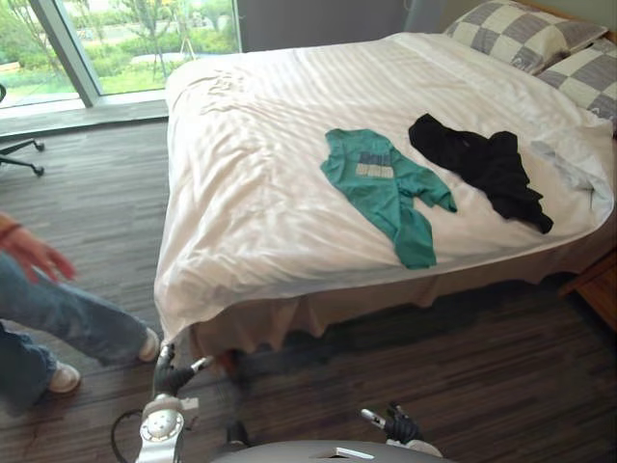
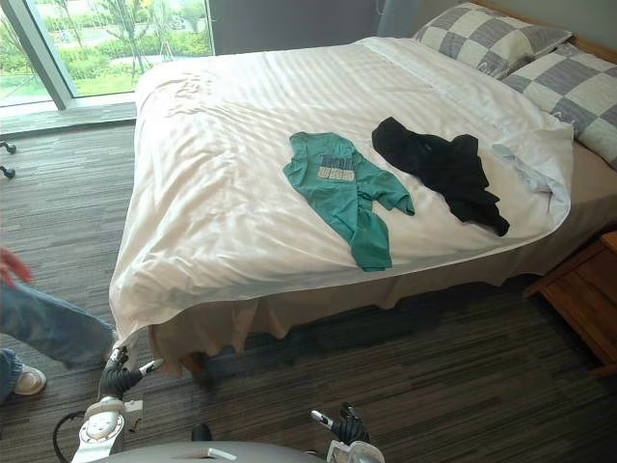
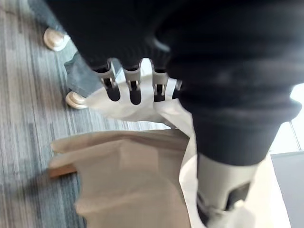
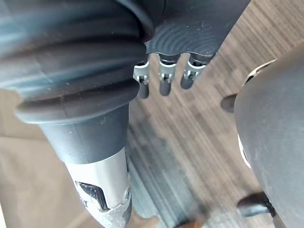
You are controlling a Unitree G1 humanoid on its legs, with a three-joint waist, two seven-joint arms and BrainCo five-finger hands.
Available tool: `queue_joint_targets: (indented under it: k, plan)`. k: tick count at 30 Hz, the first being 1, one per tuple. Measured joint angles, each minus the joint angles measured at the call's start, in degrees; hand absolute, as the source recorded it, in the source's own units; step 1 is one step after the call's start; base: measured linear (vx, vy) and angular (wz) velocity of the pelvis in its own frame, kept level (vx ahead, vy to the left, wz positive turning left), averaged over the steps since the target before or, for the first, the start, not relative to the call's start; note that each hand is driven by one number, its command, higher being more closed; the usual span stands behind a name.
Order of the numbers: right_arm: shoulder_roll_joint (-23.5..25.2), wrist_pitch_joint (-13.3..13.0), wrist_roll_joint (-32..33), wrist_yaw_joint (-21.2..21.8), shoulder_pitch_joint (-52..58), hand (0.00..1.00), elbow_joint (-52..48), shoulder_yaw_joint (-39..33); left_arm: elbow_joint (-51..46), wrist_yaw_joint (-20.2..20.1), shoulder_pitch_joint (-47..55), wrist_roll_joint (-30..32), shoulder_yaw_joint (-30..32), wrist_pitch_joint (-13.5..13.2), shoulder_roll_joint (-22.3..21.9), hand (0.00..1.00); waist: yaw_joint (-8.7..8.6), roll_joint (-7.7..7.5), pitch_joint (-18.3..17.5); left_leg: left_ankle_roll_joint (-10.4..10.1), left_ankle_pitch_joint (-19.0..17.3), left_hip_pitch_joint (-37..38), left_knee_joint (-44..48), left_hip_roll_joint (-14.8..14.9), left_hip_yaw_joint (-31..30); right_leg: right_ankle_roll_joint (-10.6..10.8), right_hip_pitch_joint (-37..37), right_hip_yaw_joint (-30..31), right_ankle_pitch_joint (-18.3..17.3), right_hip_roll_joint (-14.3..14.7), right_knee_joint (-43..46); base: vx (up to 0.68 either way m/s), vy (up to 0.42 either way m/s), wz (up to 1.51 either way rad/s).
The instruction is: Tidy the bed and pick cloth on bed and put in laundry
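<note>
Bottom of frame: left hand (image 1: 172,374) and right hand (image 1: 397,424) hang low over the floor, fingers relaxed, holding nothing; a person's leg (image 1: 72,318) stands at left edge. On the bed (image 1: 241,212), centre frame, a green shirt (image 1: 386,188) lies flat, a black garment (image 1: 477,164) just right of it. Checked pillows (image 1: 521,34) sit upper right.

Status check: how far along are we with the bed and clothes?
Nothing looks done. In hand: nothing; the left robot hand is open at the duvet's near corner and the right robot hand hangs empty short of the bed. Remaining: green shirt and black garment lie on the rumpled duvet.
</note>
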Motion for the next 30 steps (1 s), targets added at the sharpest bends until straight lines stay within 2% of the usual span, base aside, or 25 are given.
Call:
queue_joint_targets:
  k: [6, 10, 13, 16, 18, 23, 25, 27, 30]
  plan:
    - [0.52, -0.45, 0.09, -0.16, -0.59, 0.00, 1.06, 0.23, 5.09, 0.47, -0.08, -0.14, -3.25, -0.95, 0.98, 0.00, -0.45, -0.96, 0.23, -0.32, -0.73, 2.25, -0.02, -0.73, -0.98, -0.06, 2.99, -0.48, -1.06, -0.39, -0.04, 0.09, -0.011, 0.08]
    - [0.50, -1.26, 0.53, -0.33, -1.99, 0.00, 3.54, 0.83, 7.26, 1.76, -0.13, 1.04, -5.21, -1.15, 1.70, 0.00, -1.27, -0.99, 0.39, -0.33, -0.73, 3.30, -0.02, -0.82, -0.99, -0.40, 4.05, -0.44, -1.37, -0.39, -0.13, 0.02, -0.009, -0.01]
    - [0.37, -1.37, 0.46, -0.67, -3.10, 0.00, 5.19, 1.24, 9.58, 3.66, -0.89, 4.72, -7.50, -1.28, 3.28, 0.00, -1.75, -0.99, 0.66, -0.33, -0.73, 3.83, -0.03, -0.80, -1.11, -0.43, 4.59, -0.51, -1.58, -0.38, 0.04, -0.01, -0.004, 0.01]
    - [0.26, -1.48, 0.27, -0.76, -3.79, 0.00, 6.90, 1.26, 12.89, 5.32, -2.50, 11.44, -10.00, -1.22, 5.29, 0.00, -1.80, -1.16, 1.05, -0.62, -0.97, 4.20, -0.05, -0.78, -1.11, -0.39, 4.61, -0.24, -1.60, -0.40, 0.37, -0.04, 0.003, -0.03]
    - [0.34, -1.47, -0.14, -1.22, -4.23, 0.00, 7.29, 1.64, 14.16, 5.52, -3.02, 15.85, -11.07, -0.67, 6.73, 0.00, -1.89, -1.20, 1.33, -0.63, -1.30, 4.74, -0.06, -0.80, -1.04, -0.17, 4.71, 0.24, -1.75, -0.50, 0.72, -0.04, 0.007, -0.08]
    - [0.01, -1.41, -2.44, -1.93, -5.55, 0.00, 9.39, 2.30, 16.48, 6.59, -4.09, 19.33, -11.65, 0.35, 9.23, 0.00, -1.92, -1.73, 1.39, -0.43, -1.73, 4.80, -0.06, -0.96, -0.73, 0.09, 4.17, 1.16, -1.98, -0.75, 0.63, -0.04, 0.012, -0.08]
    - [-0.01, -1.26, -4.56, -1.93, -6.85, 0.00, 11.17, 2.32, 19.76, 6.15, -7.10, 20.76, -11.55, 2.85, 9.37, 0.00, -2.10, -2.01, 1.41, -0.36, -2.02, 4.82, -0.05, -1.16, -0.34, 0.12, 4.01, 1.62, -1.93, -0.89, 0.36, -0.01, 0.019, -0.10]
    - [0.32, -1.23, -4.84, -2.94, -7.65, 0.00, 11.61, 2.31, 20.64, 6.74, -7.62, 21.49, -11.53, 3.93, 9.18, 0.00, -2.53, -2.00, 1.27, -0.31, -2.19, 4.82, -0.05, -1.26, 0.18, 0.15, 3.71, 2.14, -1.91, -0.98, 0.31, 0.02, 0.015, -0.13]
    - [0.43, -1.21, -4.84, -3.12, -7.86, 0.00, 11.88, 2.27, 20.75, 7.37, -7.62, 21.79, -10.91, 4.10, 8.21, 0.00, -2.50, -2.48, 1.43, -0.31, -2.51, 4.81, -0.04, -1.51, 0.32, 0.63, 3.86, 2.29, -1.55, -1.11, -0.06, 0.06, 0.006, -0.04]
